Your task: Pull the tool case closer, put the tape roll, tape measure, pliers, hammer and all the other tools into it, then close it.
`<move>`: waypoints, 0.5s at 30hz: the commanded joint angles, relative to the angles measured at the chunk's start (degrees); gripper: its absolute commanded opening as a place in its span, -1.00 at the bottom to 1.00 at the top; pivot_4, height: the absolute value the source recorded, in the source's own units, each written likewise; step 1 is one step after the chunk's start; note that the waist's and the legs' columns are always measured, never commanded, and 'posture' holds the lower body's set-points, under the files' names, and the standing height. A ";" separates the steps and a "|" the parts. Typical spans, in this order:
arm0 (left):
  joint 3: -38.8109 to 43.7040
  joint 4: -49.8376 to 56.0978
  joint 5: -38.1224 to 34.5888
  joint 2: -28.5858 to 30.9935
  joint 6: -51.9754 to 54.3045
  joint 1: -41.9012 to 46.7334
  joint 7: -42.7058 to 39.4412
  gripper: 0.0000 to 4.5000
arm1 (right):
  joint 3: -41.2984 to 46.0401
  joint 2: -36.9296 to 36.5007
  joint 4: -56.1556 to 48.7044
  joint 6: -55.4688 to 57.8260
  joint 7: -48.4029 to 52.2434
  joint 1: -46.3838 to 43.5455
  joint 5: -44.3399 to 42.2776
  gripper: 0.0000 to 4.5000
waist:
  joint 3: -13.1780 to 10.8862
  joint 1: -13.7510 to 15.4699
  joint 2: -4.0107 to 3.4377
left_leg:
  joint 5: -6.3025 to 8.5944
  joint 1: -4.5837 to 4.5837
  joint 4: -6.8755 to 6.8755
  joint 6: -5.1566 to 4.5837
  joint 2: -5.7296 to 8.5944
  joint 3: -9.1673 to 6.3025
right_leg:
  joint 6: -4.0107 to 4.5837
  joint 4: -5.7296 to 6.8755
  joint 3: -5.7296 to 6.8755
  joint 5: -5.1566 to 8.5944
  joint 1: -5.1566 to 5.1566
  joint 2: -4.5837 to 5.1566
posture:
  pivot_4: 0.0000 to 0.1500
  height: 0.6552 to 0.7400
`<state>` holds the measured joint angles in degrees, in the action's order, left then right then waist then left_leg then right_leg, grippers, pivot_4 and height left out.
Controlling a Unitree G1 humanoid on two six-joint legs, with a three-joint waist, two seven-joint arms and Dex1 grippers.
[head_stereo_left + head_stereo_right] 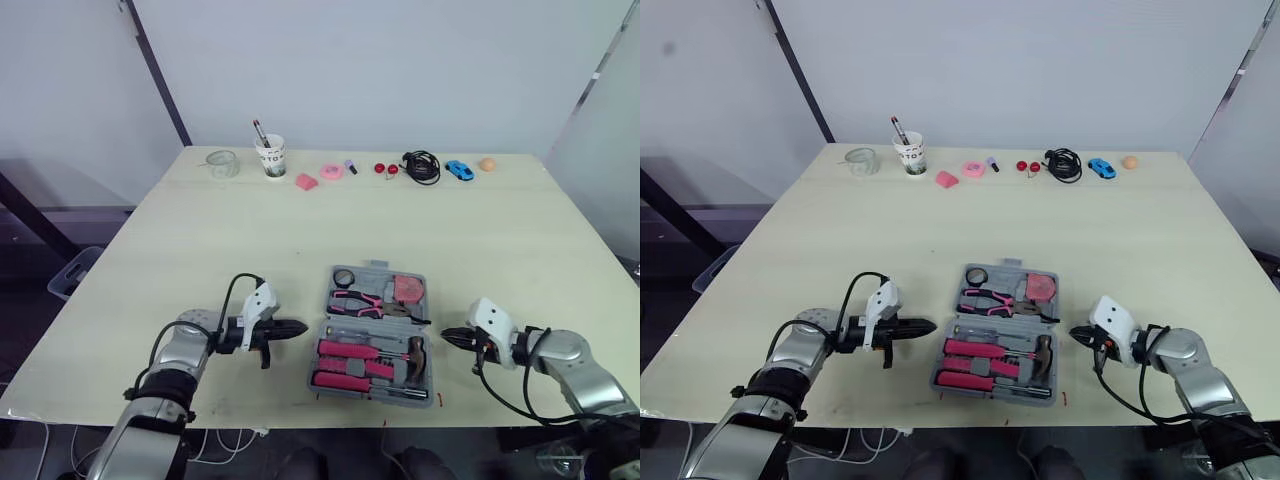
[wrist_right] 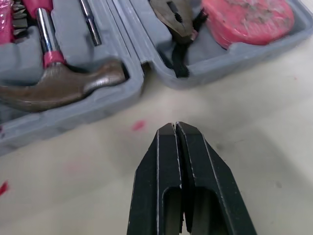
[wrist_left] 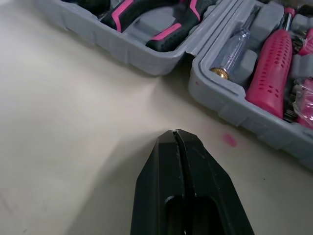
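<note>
The grey tool case (image 1: pixel 374 298) lies open near the table's front edge, between my two arms. Its far half holds the tape roll (image 1: pixel 343 277), the pink-handled pliers (image 1: pixel 356 300) and the pink tape measure (image 1: pixel 407 290). The near half holds the hammer (image 1: pixel 416 350) and pink-handled screwdrivers (image 1: pixel 348 352). My left gripper (image 1: pixel 301 327) rests shut on the table just left of the case, tips pointing at it. My right gripper (image 1: pixel 446 336) is shut too, just right of the case near the hammer head (image 2: pixel 63 85).
Along the table's far edge stand a glass jar (image 1: pixel 222 163), a paper cup with a pen (image 1: pixel 270 155), small pink items (image 1: pixel 320 176), a black cable coil (image 1: pixel 421 166), a blue toy car (image 1: pixel 459 170) and an orange ball (image 1: pixel 487 164).
</note>
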<state>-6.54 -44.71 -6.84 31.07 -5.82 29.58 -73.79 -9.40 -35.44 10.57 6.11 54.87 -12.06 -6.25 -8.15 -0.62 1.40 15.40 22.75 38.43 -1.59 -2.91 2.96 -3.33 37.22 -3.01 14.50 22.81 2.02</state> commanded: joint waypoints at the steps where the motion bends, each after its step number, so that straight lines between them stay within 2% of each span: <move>1: -1.17 -2.84 1.91 -1.01 -2.08 2.34 0.12 -1.00 | -1.49 1.02 1.88 -2.61 0.77 -2.59 1.59 -0.98 | 0.00 0.10 0.00 | 0.00 0.00 0.00 0.00 0.01 -0.01 | 0.00 0.00 0.00 0.00 0.00 0.00 | 1.00 1.00; 15: -2.28 -7.63 4.93 -2.22 -4.90 4.58 -0.51 -1.00 | -3.24 3.57 6.49 -5.86 1.06 -5.06 4.34 -0.98 | 0.01 0.19 -0.01 | 0.00 -0.04 0.06 0.00 0.06 -0.06 | 0.00 0.23 0.00 0.00 0.00 0.01 | 1.00 1.00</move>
<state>-7.47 -51.20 -3.44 29.41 -10.50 34.00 -74.25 -12.59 -32.02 17.29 1.02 55.57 -16.59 -1.95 -8.14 -0.42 1.39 15.39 22.71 38.49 -1.59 -2.85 2.90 -3.33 37.46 -3.01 14.50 22.80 2.04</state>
